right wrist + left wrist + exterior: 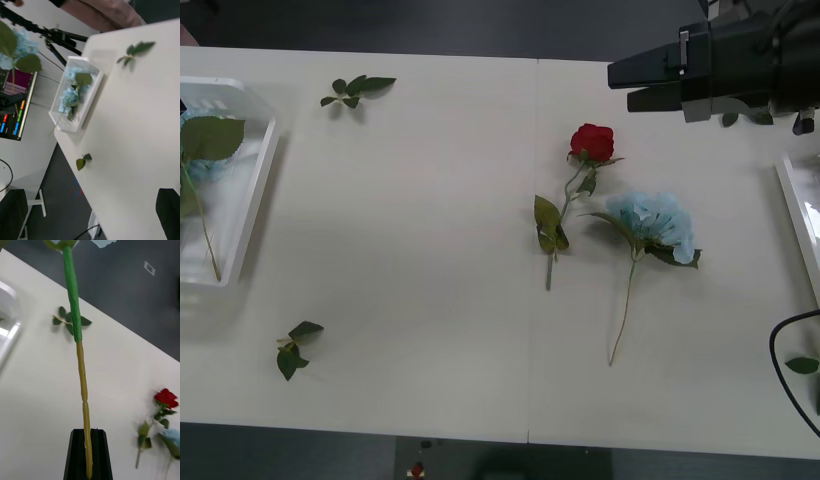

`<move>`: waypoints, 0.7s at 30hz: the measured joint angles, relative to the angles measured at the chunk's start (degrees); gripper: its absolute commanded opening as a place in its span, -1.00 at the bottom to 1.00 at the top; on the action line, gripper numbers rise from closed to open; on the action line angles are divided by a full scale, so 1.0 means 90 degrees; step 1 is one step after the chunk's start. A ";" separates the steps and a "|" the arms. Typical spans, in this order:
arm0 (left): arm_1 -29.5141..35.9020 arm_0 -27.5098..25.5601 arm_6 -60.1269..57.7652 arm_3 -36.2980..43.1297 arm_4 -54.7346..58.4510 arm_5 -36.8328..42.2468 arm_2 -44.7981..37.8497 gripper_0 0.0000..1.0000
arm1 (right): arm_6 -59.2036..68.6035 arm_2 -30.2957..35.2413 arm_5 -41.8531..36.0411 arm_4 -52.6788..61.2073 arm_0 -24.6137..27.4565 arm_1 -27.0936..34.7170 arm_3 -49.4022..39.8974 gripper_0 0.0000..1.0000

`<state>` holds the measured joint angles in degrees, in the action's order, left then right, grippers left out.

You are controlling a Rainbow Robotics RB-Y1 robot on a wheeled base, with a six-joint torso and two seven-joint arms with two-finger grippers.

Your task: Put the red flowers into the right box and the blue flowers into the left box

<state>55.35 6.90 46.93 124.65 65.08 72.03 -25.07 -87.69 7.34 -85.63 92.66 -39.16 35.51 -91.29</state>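
**A long stem in a tip grip, and two flowers lying side by side**

At the desk's left edge, the left box [250,210] already holds a boxed blue flower [73,93]. The left gripper [88,435] is clamped tight on the bare lower end of a held blue flower [72,288], whose stem runs far out from the black fingers. With so much stem beyond the grip, the bloom could swing or pivot. It could then land across the rim instead of inside, or push the boxed one askew.

Right of the desk's middle, the red rose [592,141] lies with its stem angled toward the near edge. The loose blue flower [660,224] is just beside it. Their leaves nearly meet, so a careless grasp on one stem could drag the other along.

Above the far right corner hovers the right gripper [638,84], its black fingers spread apart and empty. It would probably take the rose. A pinch on the thin stem might slip, or might miss against the flat desk. The right box [798,215] sits at the right edge.
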 measured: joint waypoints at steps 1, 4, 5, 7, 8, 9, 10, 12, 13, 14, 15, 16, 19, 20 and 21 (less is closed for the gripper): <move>0.0003 -0.0085 0.0115 -0.0192 -0.0062 -0.0120 0.0002 -1.00 | 0.0208 0.0000 -0.0073 -0.0092 0.0051 0.0048 0.0000 1.00; 0.0003 -0.0221 0.0570 -0.0732 -0.0329 -0.0368 0.0015 -1.00 | 0.0652 0.0001 -0.0358 -0.0450 0.0166 0.0118 -0.0002 1.00; 0.0003 -0.0237 0.0737 -0.0932 -0.0457 -0.0439 0.0015 -1.00 | 0.0808 0.0000 -0.0472 -0.0620 0.0193 0.0117 -0.0003 1.00; 0.0003 -0.0238 0.1044 -0.1289 -0.0612 -0.0598 0.0015 -1.00 | 0.1238 0.0000 -0.0602 -0.0901 0.0253 0.0117 -0.0036 1.00; 0.0003 -0.0238 0.1146 -0.1455 -0.0639 -0.0671 0.0015 -1.00 | 0.1553 -0.0001 -0.0633 -0.1058 0.0298 0.0117 -0.0098 1.00; 0.0003 -0.0238 0.1252 -0.1642 -0.0656 -0.0758 0.0016 -1.00 | 0.1863 -0.0001 -0.0675 -0.1251 0.0358 0.0117 -0.0204 1.00; 0.0003 -0.0238 0.1343 -0.1799 -0.0662 -0.0825 0.0018 -1.00 | 0.2176 -0.0002 -0.0726 -0.1441 0.0422 0.0116 -0.0330 1.00; 0.0003 -0.0238 0.1585 -0.2120 -0.0668 -0.0971 0.0033 -1.00 | 0.2776 -0.0022 -0.0844 -0.1842 0.0598 0.0116 -0.0691 1.00; 0.0003 -0.0237 0.1719 -0.2258 -0.0674 -0.1039 0.0054 -1.00 | 0.2991 -0.0052 -0.0883 -0.2029 0.0697 0.0116 -0.0894 1.00; 0.0003 -0.0237 0.1900 -0.2392 -0.0697 -0.1096 0.0094 -1.00 | 0.3207 -0.0100 -0.0925 -0.2198 0.0807 0.0116 -0.1101 1.00; 0.0003 -0.0237 0.2072 -0.2525 -0.0741 -0.1144 0.0151 -1.00 | 0.3405 -0.0166 -0.0970 -0.2383 0.0916 0.0116 -0.1335 1.00; 0.0003 -0.0237 0.2248 -0.2655 -0.0785 -0.1193 0.0226 -1.00 | 0.3597 -0.0245 -0.1023 -0.2560 0.1021 0.0116 -0.1547 1.00; 0.0004 -0.0237 0.2644 -0.2985 -0.0813 -0.1412 0.0511 -1.00 | 0.4102 -0.0475 -0.1235 -0.2973 0.1269 0.0116 -0.2009 1.00; 0.0004 -0.0237 0.2700 -0.3083 -0.0813 -0.1495 0.0613 -1.00 | 0.4217 -0.0535 -0.1317 -0.3082 0.1331 0.0116 -0.2110 1.00; 0.0004 -0.0237 0.2755 -0.3178 -0.0813 -0.1582 0.0714 -1.00 | 0.4314 -0.0592 -0.1428 -0.3204 0.1388 0.0116 -0.2201 1.00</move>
<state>55.39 4.77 71.73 96.05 57.77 57.80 -18.64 -48.87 2.01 -98.48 63.83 -26.67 36.55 -111.09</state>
